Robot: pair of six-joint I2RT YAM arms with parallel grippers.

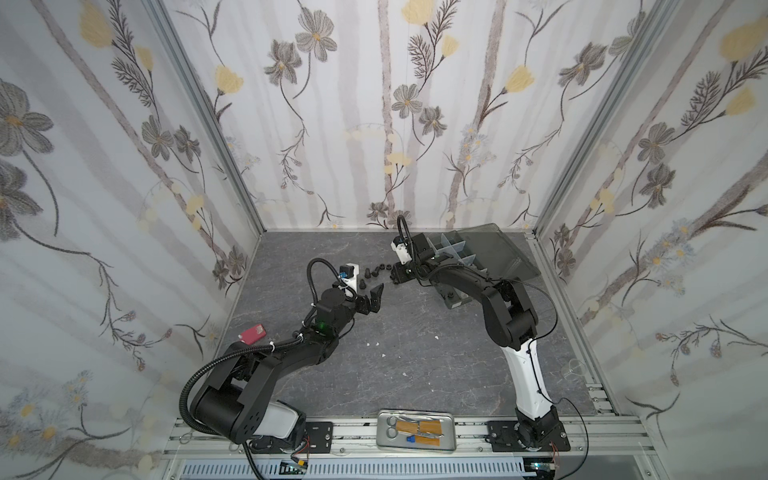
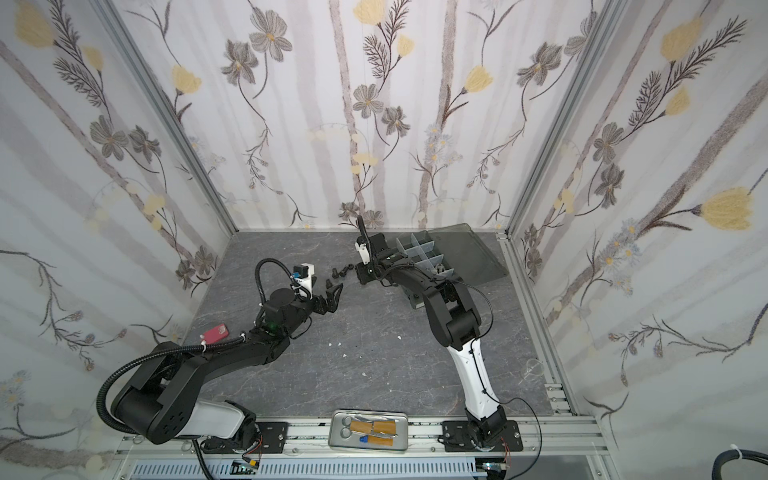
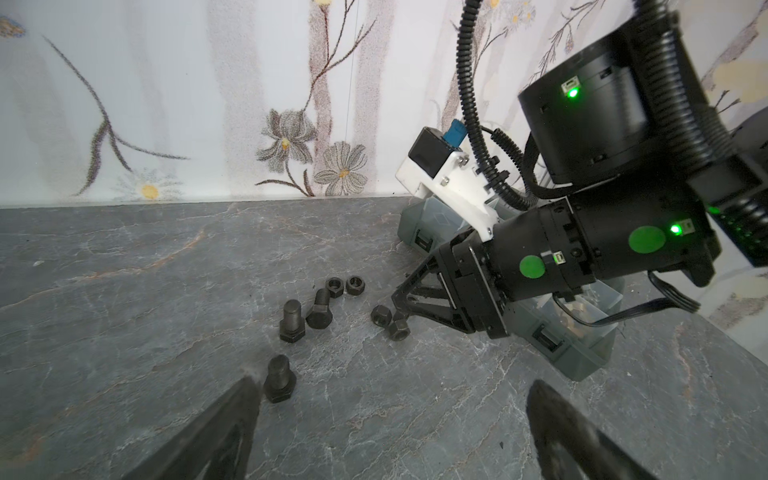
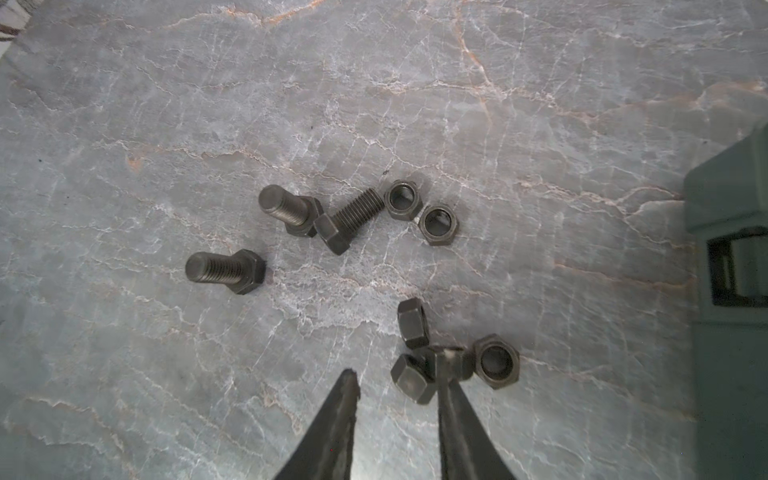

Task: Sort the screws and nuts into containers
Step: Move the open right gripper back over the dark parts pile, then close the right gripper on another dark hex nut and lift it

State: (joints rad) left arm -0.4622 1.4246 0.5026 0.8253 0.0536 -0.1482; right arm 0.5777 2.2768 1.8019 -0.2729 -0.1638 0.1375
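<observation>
On the table (image 4: 166, 104) | right hand (image 4: 399, 368) slightly apart | nuts (image 4: 411, 378) below one fingertip | left hand (image 3: 395, 384) wide apart

Left tool (image 2: 334, 291) spread, bolts (image 2: 338, 272) near organizer box (image 2: 430, 254)

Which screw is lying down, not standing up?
The screw whose threaded end points at a pair of nuts. It lies on its side; the other two screws stand on their heads.

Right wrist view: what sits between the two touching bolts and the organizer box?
Two hex nuts, touching each other, just off the threaded end of one bolt. Beyond them is bare table up to the organizer box. Clearest in the right wrist view.
</observation>
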